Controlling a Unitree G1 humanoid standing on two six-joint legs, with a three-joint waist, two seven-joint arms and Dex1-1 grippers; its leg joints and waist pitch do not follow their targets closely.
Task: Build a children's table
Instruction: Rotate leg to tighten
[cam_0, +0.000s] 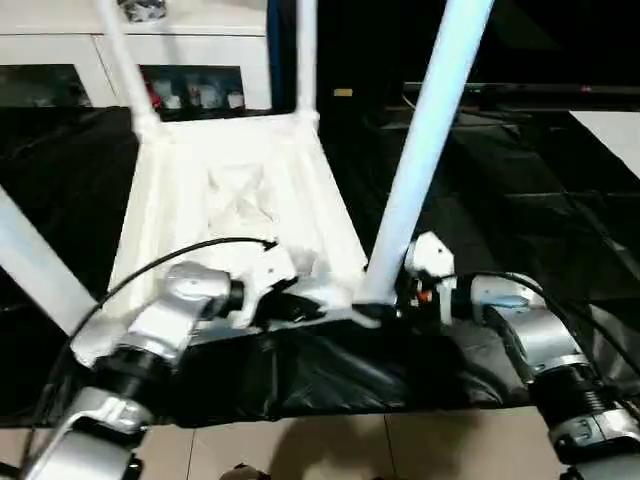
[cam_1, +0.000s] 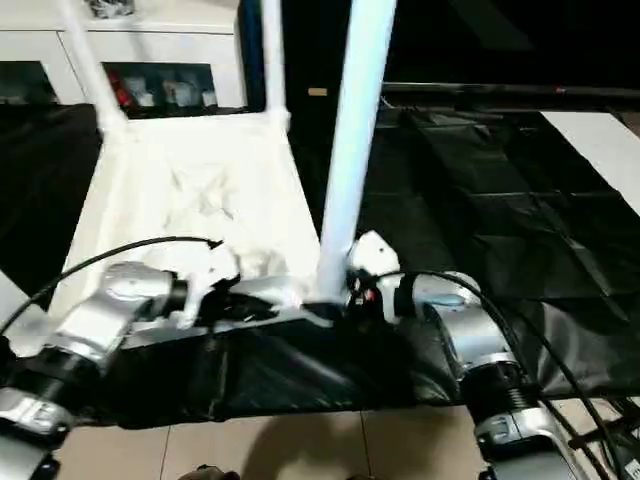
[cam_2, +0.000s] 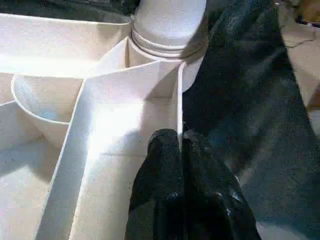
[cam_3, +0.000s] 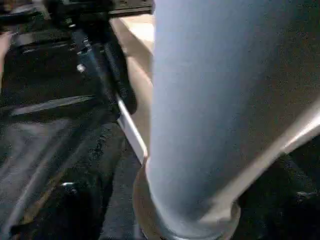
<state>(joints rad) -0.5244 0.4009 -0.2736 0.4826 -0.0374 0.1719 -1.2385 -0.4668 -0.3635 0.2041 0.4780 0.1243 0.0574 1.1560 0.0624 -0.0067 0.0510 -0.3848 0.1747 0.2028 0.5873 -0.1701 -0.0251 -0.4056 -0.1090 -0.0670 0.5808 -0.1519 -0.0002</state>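
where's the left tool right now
The left tool is shut on the near rim of the upturned table top, just left of the near-right leg.

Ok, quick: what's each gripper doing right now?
Left gripper: shut on the tabletop's near edge wall, beside the corner socket.
Right gripper: at the base of the near-right leg; open, but whether it is closing cannot be told.

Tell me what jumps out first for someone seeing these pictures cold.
The white table top lies upside down on black sheeting, with its white legs pointing up. The nearest leg rises from the near right corner socket. The left gripper is shut on the top's thin near rim, and the right gripper sits at that leg's base.
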